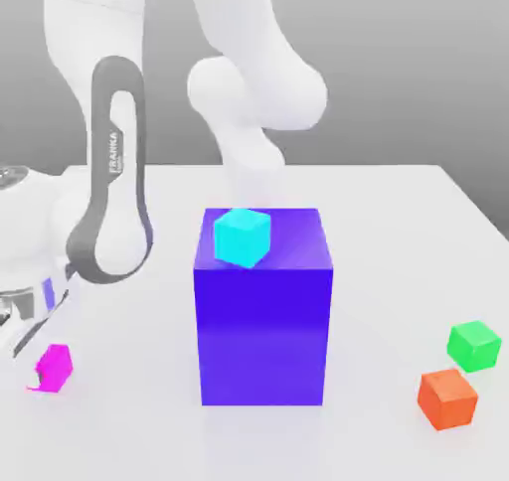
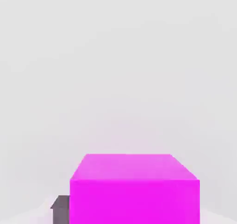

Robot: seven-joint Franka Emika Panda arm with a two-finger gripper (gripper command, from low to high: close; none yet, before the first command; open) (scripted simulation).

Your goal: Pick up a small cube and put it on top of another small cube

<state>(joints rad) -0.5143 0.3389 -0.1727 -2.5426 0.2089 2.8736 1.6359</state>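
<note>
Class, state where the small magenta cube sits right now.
In the exterior view the magenta cube rests on the white table at the lower left, to the left of the big blue block and far from the green cube.

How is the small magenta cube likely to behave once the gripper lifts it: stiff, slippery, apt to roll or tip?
The magenta cube looks rigid: its edges are straight and its faces flat, so it probably won't deform. Flat sides suggest it won't roll, though its smooth plain surface could slip a little. Being small, it should be light. In the exterior view it looks tilted on the table, so it may sit skewed when lifted.
</note>
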